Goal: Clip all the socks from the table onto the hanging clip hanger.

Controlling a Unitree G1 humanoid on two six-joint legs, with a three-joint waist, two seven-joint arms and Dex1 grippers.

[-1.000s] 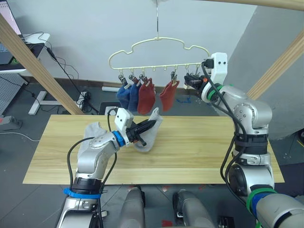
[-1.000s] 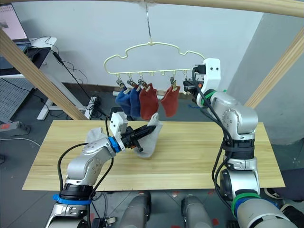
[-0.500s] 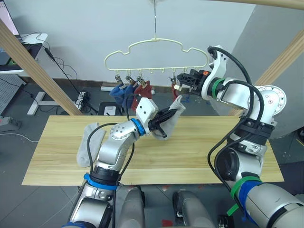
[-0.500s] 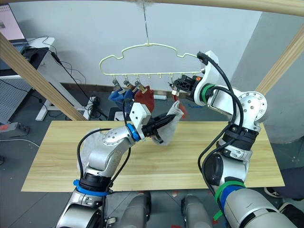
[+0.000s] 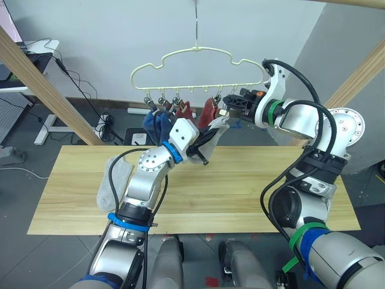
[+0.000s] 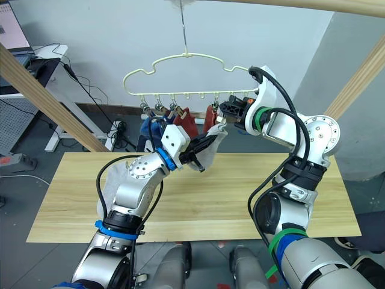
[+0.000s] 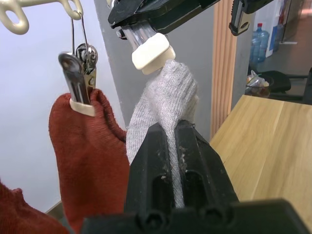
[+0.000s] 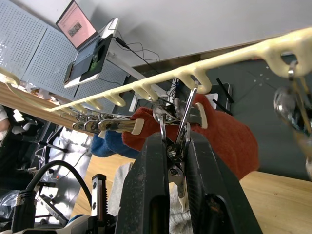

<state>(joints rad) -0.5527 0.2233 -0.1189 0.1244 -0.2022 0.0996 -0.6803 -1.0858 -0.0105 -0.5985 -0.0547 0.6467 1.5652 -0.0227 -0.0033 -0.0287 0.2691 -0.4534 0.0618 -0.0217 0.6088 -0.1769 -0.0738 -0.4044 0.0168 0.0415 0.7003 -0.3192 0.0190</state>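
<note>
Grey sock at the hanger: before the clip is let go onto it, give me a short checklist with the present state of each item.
1. Left end effector shut on the grey sock: ok.
2. Right end effector squeezing a clip on the clip hanger: ok.
3. Sock's top edge raised to the clip's pale pad: ok, it sits right under it in the left wrist view.
4. Sock edge actually between the clip's two pads: cannot tell.
5. Neighbouring rust red sock clipped and apart from the grey one: ok.
6. Other socks all hung: not ok, a second grey sock lies on the table.
</note>
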